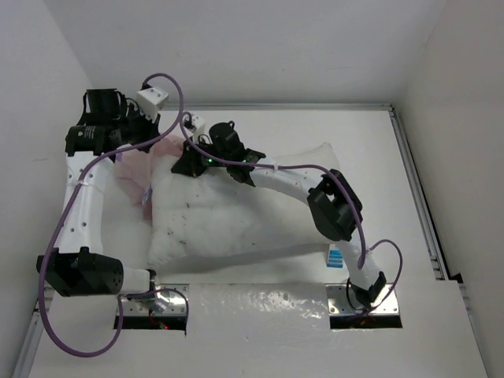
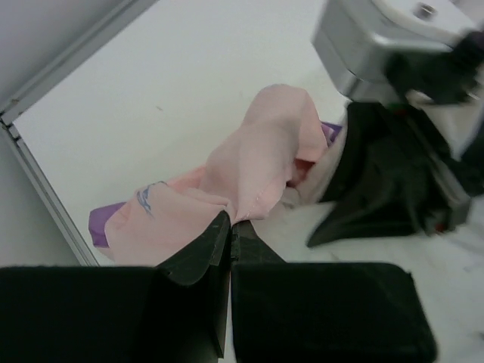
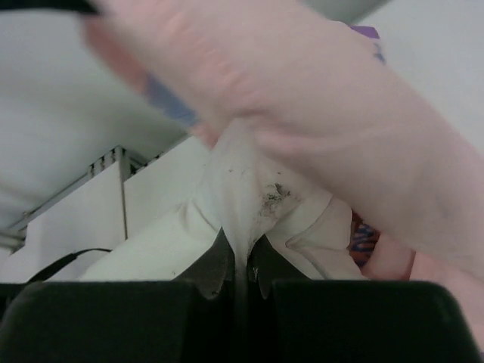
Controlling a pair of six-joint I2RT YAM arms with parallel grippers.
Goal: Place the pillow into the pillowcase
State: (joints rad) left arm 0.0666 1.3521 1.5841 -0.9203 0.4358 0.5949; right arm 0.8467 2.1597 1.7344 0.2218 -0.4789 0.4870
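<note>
Left pincer (image 2: 231, 231): clamping a fold of the thin pale-pink fabric pillowcase (image 2: 257, 159).
Right pincer (image 3: 242, 261): pinching the plump white speckled pillow (image 1: 236, 216) by its corner.
Pillowcase: bunching at the pillow's ten o'clock, touching it.

White table (image 1: 354, 134), 3 plain white walls (image 1: 260, 47) enclosing it; metal rail (image 1: 416, 197) along table edges; soft even light.

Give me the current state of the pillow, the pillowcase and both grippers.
pillow: lying flat, almost all outside the case, one corner pinched up.
pillowcase: bunched at the pillow's far left corner, pale reverse side showing.
left gripper: shut on the pillowcase's edge.
right gripper: shut on the pillow's corner.
</note>
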